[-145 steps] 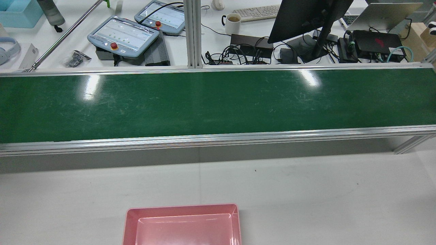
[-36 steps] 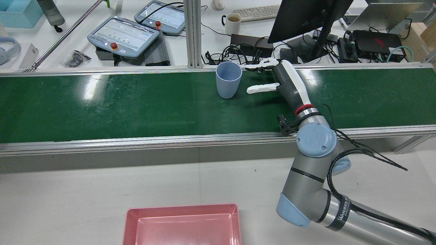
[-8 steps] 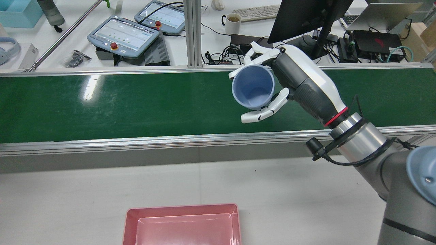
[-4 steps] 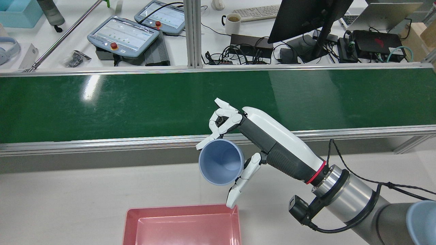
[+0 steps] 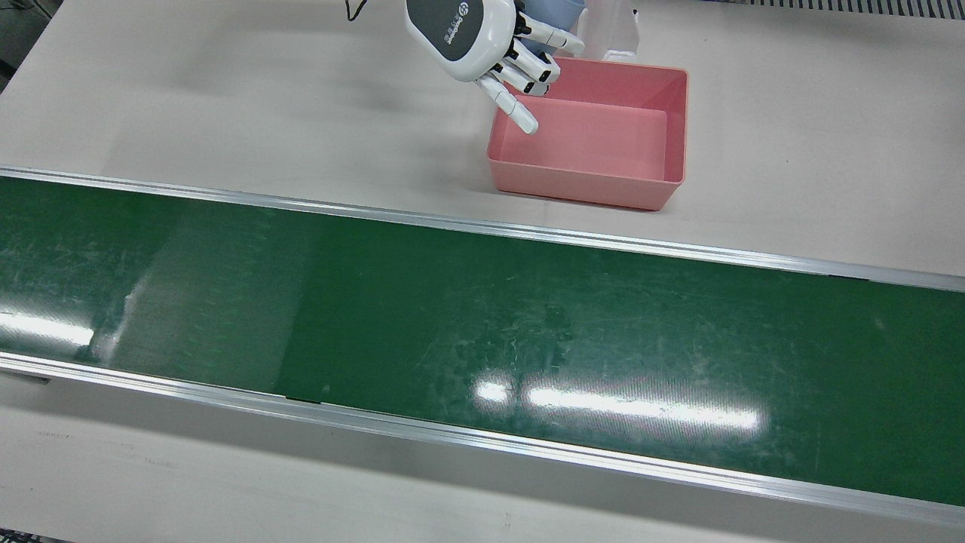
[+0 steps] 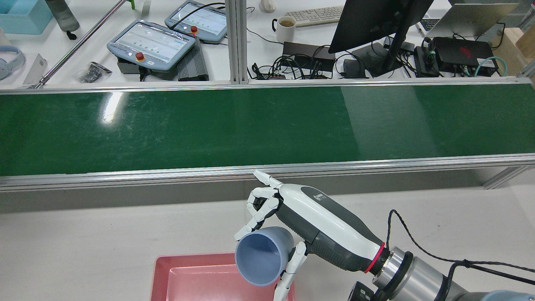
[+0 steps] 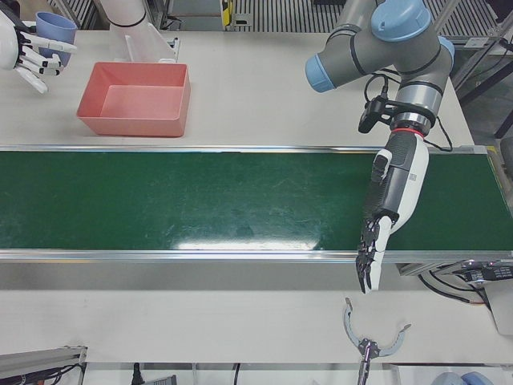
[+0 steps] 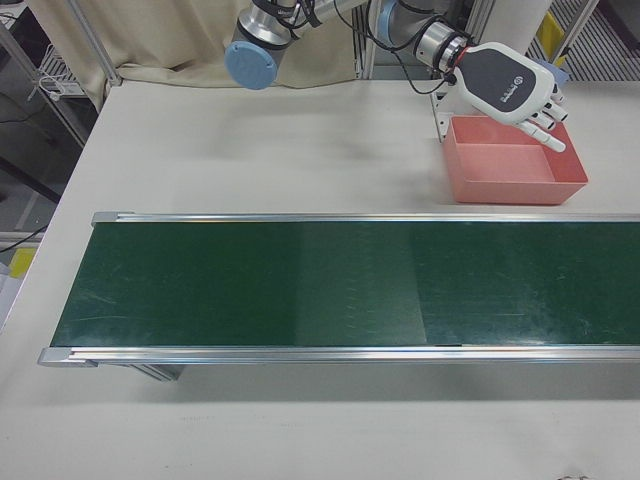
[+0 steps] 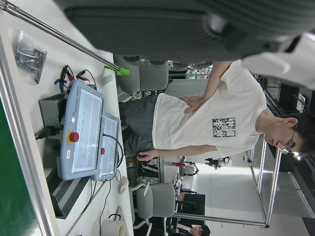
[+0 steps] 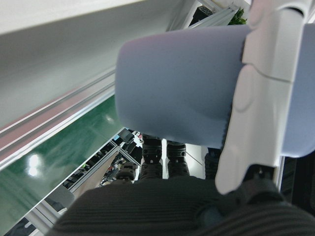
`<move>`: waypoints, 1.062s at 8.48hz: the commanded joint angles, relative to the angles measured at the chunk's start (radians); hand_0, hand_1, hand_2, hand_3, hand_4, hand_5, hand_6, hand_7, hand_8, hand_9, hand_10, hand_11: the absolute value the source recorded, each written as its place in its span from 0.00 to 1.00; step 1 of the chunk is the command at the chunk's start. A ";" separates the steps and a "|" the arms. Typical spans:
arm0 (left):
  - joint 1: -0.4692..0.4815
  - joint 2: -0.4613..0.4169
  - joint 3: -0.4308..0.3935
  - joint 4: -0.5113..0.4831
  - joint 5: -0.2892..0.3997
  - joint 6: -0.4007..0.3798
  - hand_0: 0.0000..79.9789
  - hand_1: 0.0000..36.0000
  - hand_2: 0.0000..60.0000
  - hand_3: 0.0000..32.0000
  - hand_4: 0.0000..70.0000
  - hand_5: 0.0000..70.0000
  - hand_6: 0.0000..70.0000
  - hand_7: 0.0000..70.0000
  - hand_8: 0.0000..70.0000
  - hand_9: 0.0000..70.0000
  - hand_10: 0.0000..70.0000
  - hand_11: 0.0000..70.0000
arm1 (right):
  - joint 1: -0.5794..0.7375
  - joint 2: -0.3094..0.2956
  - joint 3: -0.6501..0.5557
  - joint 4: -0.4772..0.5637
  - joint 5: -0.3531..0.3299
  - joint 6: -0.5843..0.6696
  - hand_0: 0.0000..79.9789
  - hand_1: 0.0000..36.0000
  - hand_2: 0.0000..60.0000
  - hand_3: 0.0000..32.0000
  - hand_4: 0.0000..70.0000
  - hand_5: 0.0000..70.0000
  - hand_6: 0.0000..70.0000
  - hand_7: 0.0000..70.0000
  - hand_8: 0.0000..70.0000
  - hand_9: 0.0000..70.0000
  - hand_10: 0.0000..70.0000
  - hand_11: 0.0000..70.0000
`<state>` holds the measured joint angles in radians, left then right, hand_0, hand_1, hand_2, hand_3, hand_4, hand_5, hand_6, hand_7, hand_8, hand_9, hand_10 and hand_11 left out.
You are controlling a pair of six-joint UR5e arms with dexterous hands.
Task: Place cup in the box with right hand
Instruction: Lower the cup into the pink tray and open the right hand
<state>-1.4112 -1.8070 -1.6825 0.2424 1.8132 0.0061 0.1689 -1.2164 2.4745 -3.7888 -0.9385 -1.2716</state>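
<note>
Right hand (image 6: 292, 228), fingers wrapped around the blue cup (image 6: 261, 261), has carried it off the green conveyor belt (image 6: 167, 125) to the lower-centre frame, over the pink box (image 6: 184, 278); release looks next.

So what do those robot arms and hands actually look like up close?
Each arm is silver-grey tubing with pale blue caps at the joints. The right hand has a white shell over dark grey, white jointed fingers, a small logo and a red ring at the wrist, with a black cable trailing behind. The left hand is also dark grey and white, with darker fingers.
</note>
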 commanded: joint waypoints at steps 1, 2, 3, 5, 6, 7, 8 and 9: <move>0.000 0.000 0.001 0.000 0.000 0.000 0.00 0.00 0.00 0.00 0.00 0.00 0.00 0.00 0.00 0.00 0.00 0.00 | -0.054 -0.019 -0.086 0.009 0.066 -0.006 0.77 0.28 0.00 0.00 1.00 0.06 0.45 1.00 0.44 0.77 0.06 0.08; 0.000 0.000 0.000 0.000 0.000 0.000 0.00 0.00 0.00 0.00 0.00 0.00 0.00 0.00 0.00 0.00 0.00 0.00 | -0.055 -0.018 -0.089 0.009 0.066 -0.003 0.73 0.18 0.00 0.00 1.00 0.06 0.44 1.00 0.44 0.77 0.06 0.08; 0.000 0.000 0.001 0.000 0.000 0.000 0.00 0.00 0.00 0.00 0.00 0.00 0.00 0.00 0.00 0.00 0.00 0.00 | -0.055 -0.021 -0.089 0.009 0.067 -0.003 0.65 0.00 0.00 0.00 1.00 0.03 0.43 1.00 0.42 0.76 0.05 0.06; 0.000 0.000 0.001 0.000 0.000 0.000 0.00 0.00 0.00 0.00 0.00 0.00 0.00 0.00 0.00 0.00 0.00 0.00 | -0.055 -0.021 -0.089 0.009 0.067 -0.003 0.56 0.00 0.00 0.00 1.00 0.00 0.42 1.00 0.42 0.76 0.02 0.00; 0.000 0.000 0.001 0.000 0.000 0.000 0.00 0.00 0.00 0.00 0.00 0.00 0.00 0.00 0.00 0.00 0.00 0.00 | -0.055 -0.021 -0.089 0.009 0.067 -0.003 0.49 0.00 0.00 0.00 1.00 0.00 0.41 1.00 0.42 0.77 0.01 0.00; 0.000 0.000 0.000 0.000 0.000 0.000 0.00 0.00 0.00 0.00 0.00 0.00 0.00 0.00 0.00 0.00 0.00 0.00 | -0.055 -0.025 -0.088 0.008 0.067 -0.003 0.37 0.00 0.00 0.00 1.00 0.00 0.41 1.00 0.42 0.77 0.01 0.00; 0.000 0.000 0.000 0.000 0.000 0.000 0.00 0.00 0.00 0.00 0.00 0.00 0.00 0.00 0.00 0.00 0.00 0.00 | -0.055 -0.025 -0.083 0.008 0.067 -0.003 0.07 0.00 0.03 0.00 1.00 0.00 0.40 1.00 0.43 0.77 0.01 0.00; 0.000 0.000 0.000 0.002 0.000 0.000 0.00 0.00 0.00 0.00 0.00 0.00 0.00 0.00 0.00 0.00 0.00 0.00 | -0.055 -0.023 -0.080 0.008 0.067 -0.003 0.00 0.00 0.35 0.00 0.82 0.00 0.40 1.00 0.42 0.77 0.00 0.00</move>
<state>-1.4112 -1.8070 -1.6822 0.2424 1.8132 0.0061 0.1136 -1.2400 2.3881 -3.7807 -0.8713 -1.2748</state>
